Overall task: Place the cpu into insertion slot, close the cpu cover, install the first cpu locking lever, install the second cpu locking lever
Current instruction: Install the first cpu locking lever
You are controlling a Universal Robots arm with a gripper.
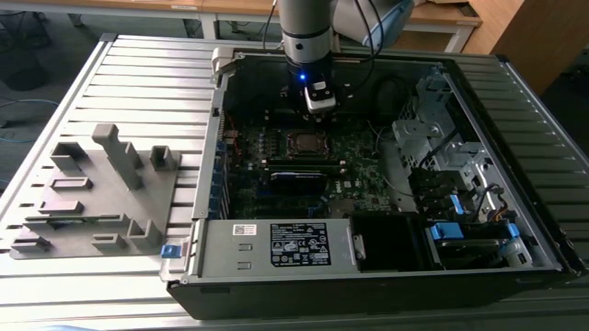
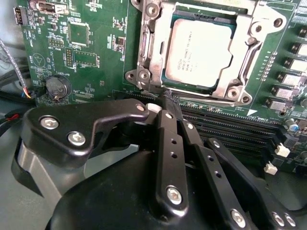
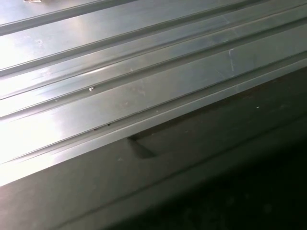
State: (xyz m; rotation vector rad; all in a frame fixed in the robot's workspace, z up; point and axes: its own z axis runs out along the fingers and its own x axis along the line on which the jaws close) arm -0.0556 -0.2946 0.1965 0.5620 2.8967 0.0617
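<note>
cpu (image 2: pixel 199 52) apparently seated, memory slots (image 2: pixel 230 127) beside

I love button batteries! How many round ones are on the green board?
1: a coin battery on the motherboard, apart from the cpu. The gripper covers some board, so more may hide.

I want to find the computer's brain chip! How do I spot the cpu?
Look inside the open computer case, at the green board on its floor. Near the gripper sits a silvery square frame, the cpu cover, and the pale metal square in its window is the cpu. Neighbouring memory slots are long black strips.
</note>
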